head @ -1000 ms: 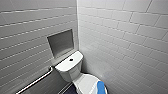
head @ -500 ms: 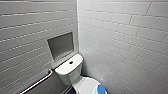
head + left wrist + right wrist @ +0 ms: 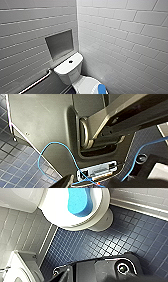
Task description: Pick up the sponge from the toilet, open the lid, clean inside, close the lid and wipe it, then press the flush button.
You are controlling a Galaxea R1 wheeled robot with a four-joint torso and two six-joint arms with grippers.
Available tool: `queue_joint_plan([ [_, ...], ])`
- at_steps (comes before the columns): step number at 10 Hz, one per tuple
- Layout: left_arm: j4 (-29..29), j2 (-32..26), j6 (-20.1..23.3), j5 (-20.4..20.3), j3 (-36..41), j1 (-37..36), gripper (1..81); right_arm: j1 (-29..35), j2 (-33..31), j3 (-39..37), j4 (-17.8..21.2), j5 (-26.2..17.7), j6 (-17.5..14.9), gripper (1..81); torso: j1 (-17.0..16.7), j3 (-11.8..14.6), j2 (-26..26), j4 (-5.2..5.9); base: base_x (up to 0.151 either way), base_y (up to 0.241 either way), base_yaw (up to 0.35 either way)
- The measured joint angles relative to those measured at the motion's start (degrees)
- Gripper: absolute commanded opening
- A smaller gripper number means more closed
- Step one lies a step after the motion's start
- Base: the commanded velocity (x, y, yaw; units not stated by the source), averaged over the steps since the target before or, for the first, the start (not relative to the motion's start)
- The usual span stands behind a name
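Soft, rounded blue sponge lies flat on the glossy oval white lid, well ahead of the right claw, with navy square-tile floor between. The right claw and the left claw are both open.

Torso's jointed bar angled across the robot's grey body housing, held close against it, blue cable looped over the housing, right wrist facing downward, its dark plate with round fitting at one corner.
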Motion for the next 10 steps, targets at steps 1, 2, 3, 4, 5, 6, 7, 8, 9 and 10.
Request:
queue_joint_plan([
  [1,0.0,0.3,0.0,0.01,-0.3,0.23,81.1,2.07,0.2,0.34,0.0,-0.77,0.33,81.1,1.35,-1.99,-2.12,0.0,0.0,0.0,0.0],
  [2,0.0,0.94,0.0,-0.13,-0.99,0.11,81.1,3.45,0.28,0.34,0.0,-1.45,0.66,81.1,2.71,-3.95,-4.22,0.0,0.0,0.0,0.0],
  [3,0.0,1.9,0.0,-0.38,-2.18,-0.02,81.1,4.8,0.28,0.17,0.0,-2.69,1.06,81.1,4.06,-5.96,-6.34,0.0,0.0,0.0,0.0],
  [4,0.0,2.97,0.0,-0.54,-3.63,-0.07,81.1,5.99,0.28,-0.07,0.0,-3.67,1.1,81.1,5.44,-7.98,-8.5,0.0,0.0,0.0,0.0],
  [5,0.0,3.95,0.0,-0.63,-5.23,-0.02,81.1,7.61,0.33,-0.46,0.0,-4.51,1.12,81.1,6.8,-9.99,-10.62,0.0,0.0,0.0,0.0],
  [6,0.0,4.58,0.02,-0.63,-6.51,-0.02,81.1,9.07,0.5,-1.05,0.0,-5.39,1.51,81.1,7.95,-11.63,-12.39,0.0,0.0,0.0,0.0],
  [7,0.0,4.94,0.0,-0.6,-7.23,0.06,81.1,10.42,1.02,-1.71,-0.02,-6.68,1.82,81.1,9.01,-12.52,-13.95,0.0,0.0,0.0,0.0],
  [8,0.0,5.05,0.0,-0.82,-7.36,0.11,81.1,11.87,1.76,-2.12,-0.02,-7.49,1.97,81.1,10.1,-13.02,-15.72,0.0,0.0,0.0,0.0],
  [9,-0.02,5.11,0.02,-0.77,-7.36,0.22,81.1,12.7,3.02,-3.47,-0.02,-8.42,2.11,81.1,11.38,-13.29,-17.75,0.0,0.0,0.0,0.0],
  [10,0.0,5.22,0.02,-0.79,-7.36,0.3,81.1,13.09,4.24,-4.55,-0.02,-9.24,2.11,81.1,12.67,-13.33,-19.82,0.0,0.0,0.0,0.0],
])
